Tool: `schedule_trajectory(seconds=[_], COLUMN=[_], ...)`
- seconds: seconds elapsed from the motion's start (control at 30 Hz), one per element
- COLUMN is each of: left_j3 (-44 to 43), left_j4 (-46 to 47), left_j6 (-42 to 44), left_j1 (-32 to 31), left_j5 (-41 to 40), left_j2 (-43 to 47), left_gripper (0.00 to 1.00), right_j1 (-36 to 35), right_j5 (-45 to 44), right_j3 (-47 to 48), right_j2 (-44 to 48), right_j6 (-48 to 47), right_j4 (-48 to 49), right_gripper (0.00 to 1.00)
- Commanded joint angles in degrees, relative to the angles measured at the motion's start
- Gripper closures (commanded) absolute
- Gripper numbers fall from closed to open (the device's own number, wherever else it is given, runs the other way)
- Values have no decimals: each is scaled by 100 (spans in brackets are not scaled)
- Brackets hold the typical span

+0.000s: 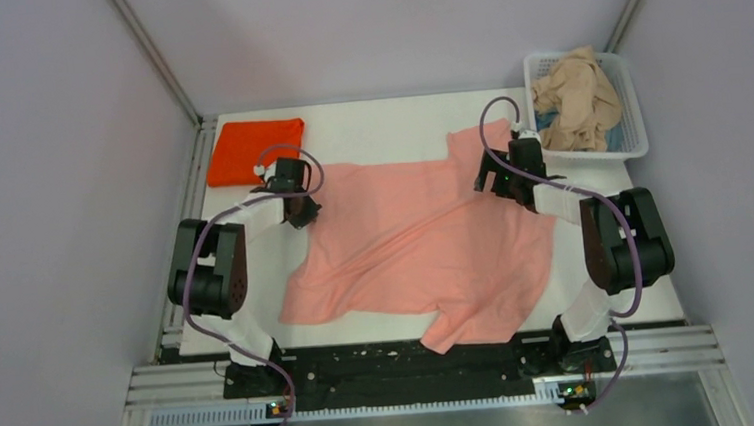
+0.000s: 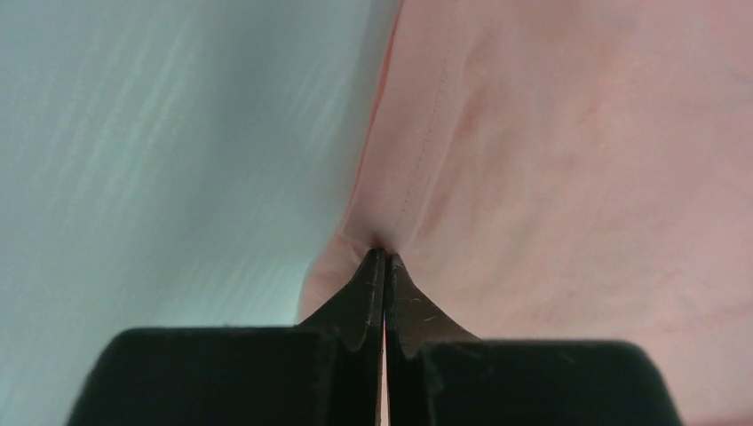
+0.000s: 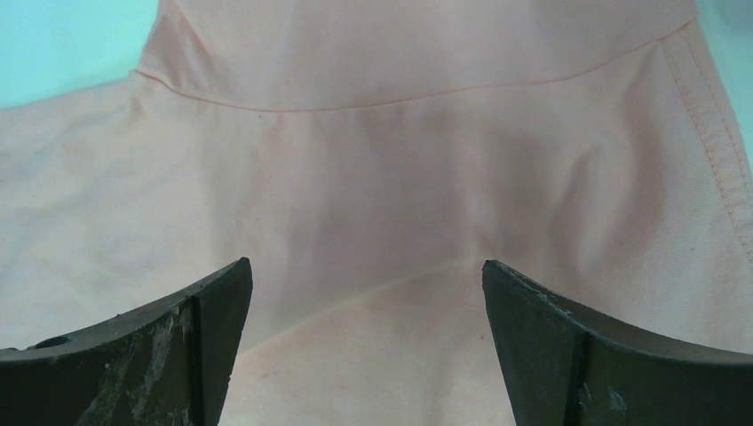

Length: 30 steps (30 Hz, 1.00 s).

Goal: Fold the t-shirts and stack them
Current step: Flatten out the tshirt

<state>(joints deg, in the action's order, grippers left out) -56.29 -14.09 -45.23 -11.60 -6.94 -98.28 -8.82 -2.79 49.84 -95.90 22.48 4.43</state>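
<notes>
A salmon-pink t-shirt [image 1: 425,245] lies spread and wrinkled across the middle of the table. My left gripper [image 1: 303,210] is shut on its left hem edge; the left wrist view shows my left gripper [image 2: 384,253] pinching the pink cloth [image 2: 550,160]. My right gripper [image 1: 504,179] is open above the shirt's far right part, near a sleeve; in the right wrist view my right gripper [image 3: 366,275] has its jaws wide apart over the pink cloth [image 3: 400,169]. A bright orange-red t-shirt [image 1: 253,148] lies folded at the far left. A beige-tan t-shirt [image 1: 576,99] is bunched in the basket.
A white plastic lattice basket [image 1: 632,105] stands at the far right corner, with a bit of blue cloth under the beige one. Grey walls close in the table on the left, right and back. A black rail runs along the near edge.
</notes>
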Motion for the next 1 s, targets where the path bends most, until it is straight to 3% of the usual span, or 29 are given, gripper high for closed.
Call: schedule_trajectory(seconds=[0.0,0.37,0.5,0.77,0.97], left_j3=[-637,-1174,-1393,-2848,-3457], left_j4=[-932,-1690,-1583,-1479,-2069], left_j6=[176,371,463,511,245], left_j1=[-68,-481,-571,-1471,-1648], left_j5=[-858,-2316,-2189,-1594,-1851], left_j2=[-76,156,-204,-1478,-2282], left_gripper=[100,100,100,100,100], right_j1=[52,48,52,48,49], right_j5=[-108,-238,-179,-75,-98], right_j3=[35,-9,-23,19,12], right_j2=[141,137,128,31,43], right_j6=[-101,-128,-134,-107,-104], right_j4=[14,23,38,16,-25], right_gripper=[1,1,1,1,1])
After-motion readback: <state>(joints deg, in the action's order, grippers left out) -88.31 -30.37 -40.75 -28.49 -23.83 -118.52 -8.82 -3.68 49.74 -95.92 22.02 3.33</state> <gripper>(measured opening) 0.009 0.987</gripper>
